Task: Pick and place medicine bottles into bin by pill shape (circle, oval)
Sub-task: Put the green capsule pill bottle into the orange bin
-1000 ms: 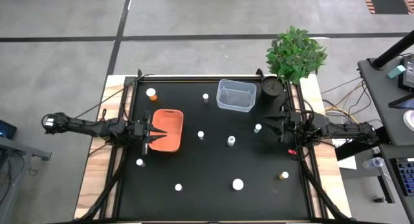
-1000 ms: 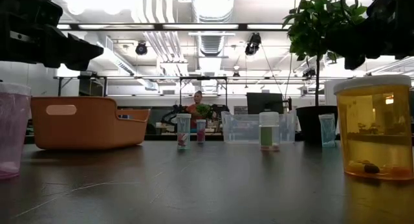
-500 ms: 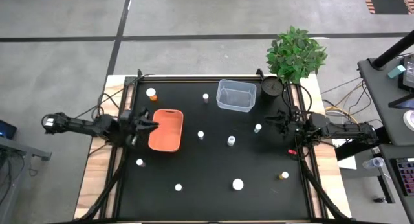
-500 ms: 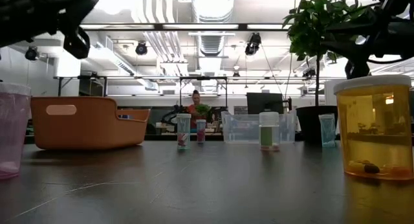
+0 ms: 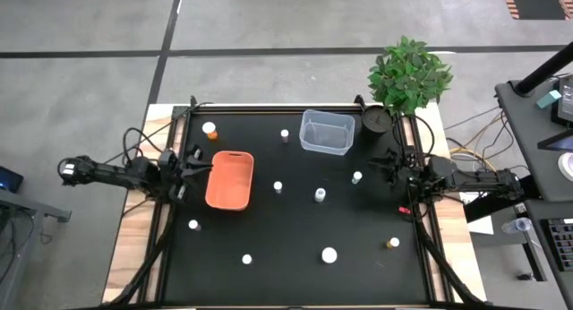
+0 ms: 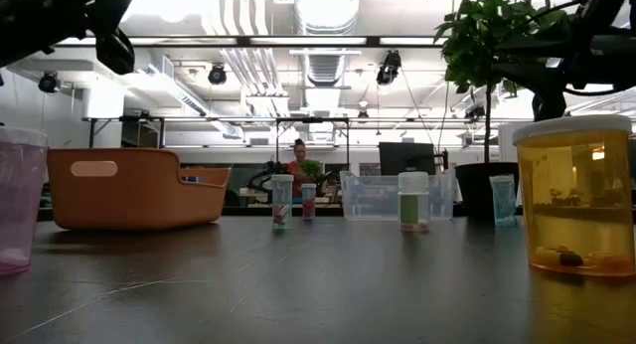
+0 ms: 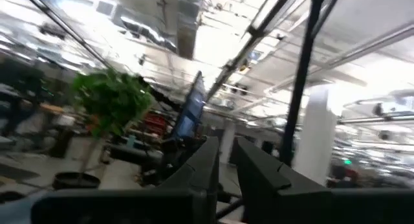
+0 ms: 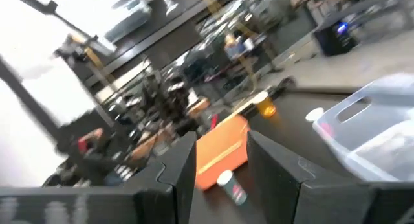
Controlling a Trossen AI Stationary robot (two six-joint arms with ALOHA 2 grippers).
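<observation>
One camera looks straight down over the whole table; another sits at tabletop level, facing the room. Both share the orange bin.

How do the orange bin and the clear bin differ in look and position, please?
The orange bin is opaque, while the clear bin is see-through. The orange bin lies on the table's left side, by the left arm; the clear bin sits toward the back right, near the potted plant. The orange bin has rounded corners and the clear bin squarer ones. Both are open-topped, and neither holds a medicine bottle that shows.
</observation>
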